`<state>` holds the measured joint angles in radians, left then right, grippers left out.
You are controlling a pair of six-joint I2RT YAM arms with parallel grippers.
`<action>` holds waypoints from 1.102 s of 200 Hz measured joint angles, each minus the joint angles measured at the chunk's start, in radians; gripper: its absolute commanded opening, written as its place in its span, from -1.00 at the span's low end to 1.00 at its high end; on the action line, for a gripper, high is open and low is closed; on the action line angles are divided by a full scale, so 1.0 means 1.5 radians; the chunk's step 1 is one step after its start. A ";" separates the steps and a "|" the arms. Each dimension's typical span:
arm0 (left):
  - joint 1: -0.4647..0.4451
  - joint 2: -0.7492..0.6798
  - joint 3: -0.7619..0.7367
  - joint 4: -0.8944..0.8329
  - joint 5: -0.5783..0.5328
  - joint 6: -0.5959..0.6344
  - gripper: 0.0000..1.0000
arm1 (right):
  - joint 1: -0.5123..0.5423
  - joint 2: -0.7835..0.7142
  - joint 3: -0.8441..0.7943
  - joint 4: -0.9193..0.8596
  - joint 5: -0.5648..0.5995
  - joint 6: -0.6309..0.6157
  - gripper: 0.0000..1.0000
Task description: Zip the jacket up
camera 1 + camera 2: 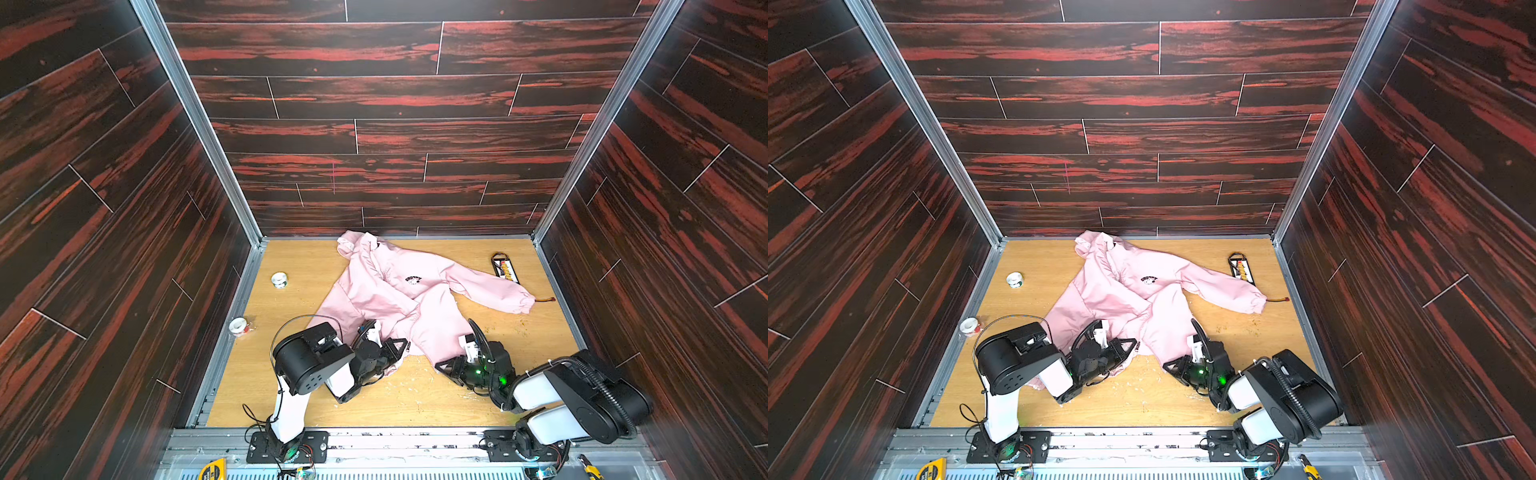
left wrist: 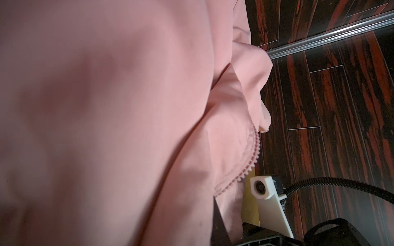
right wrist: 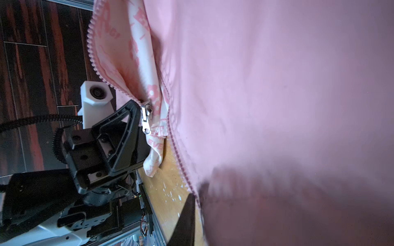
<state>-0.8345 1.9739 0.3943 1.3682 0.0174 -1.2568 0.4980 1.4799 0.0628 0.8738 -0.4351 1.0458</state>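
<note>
The left gripper (image 1: 401, 347), jaws pressed together, pinches the pale pink hooded fabric jacket (image 1: 386, 299) at its hem edge, beside the silver zipper slider (image 3: 146, 120). The right gripper (image 1: 443, 365) touches the opposite zipper edge, its jaws slightly apart. The jacket lies chest-up in the middle of the light wooden tabletop (image 1: 299, 307). Its long axis runs from the hood, at the dark wood-patterned back wall (image 1: 395, 124), to the hem, toward the arms.

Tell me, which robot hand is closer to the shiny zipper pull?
Left. The left gripper sits right beside the zipper pull, closed on the jacket edge there. The right gripper is across the open gap, at the other front edge's hem.
</note>
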 measured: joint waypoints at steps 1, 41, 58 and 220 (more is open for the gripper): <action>0.000 0.000 0.000 0.000 0.000 0.000 -1.00 | 0.000 0.000 0.000 0.000 0.000 0.000 -0.67; 0.000 0.000 0.000 -0.003 0.000 0.000 -1.00 | -0.001 -0.005 0.000 -0.010 0.001 -0.001 -0.73; 0.000 0.000 0.000 -0.005 0.000 0.000 -1.00 | -0.001 -0.009 0.000 -0.019 0.001 -0.001 -0.80; -0.002 -0.012 -0.001 -0.012 -0.002 0.002 -1.00 | -0.019 -0.033 0.022 -0.077 0.000 -0.007 -0.61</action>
<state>-0.8379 1.9560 0.3935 1.3499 0.0151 -1.2533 0.4690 1.4303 0.0956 0.7582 -0.4347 1.0355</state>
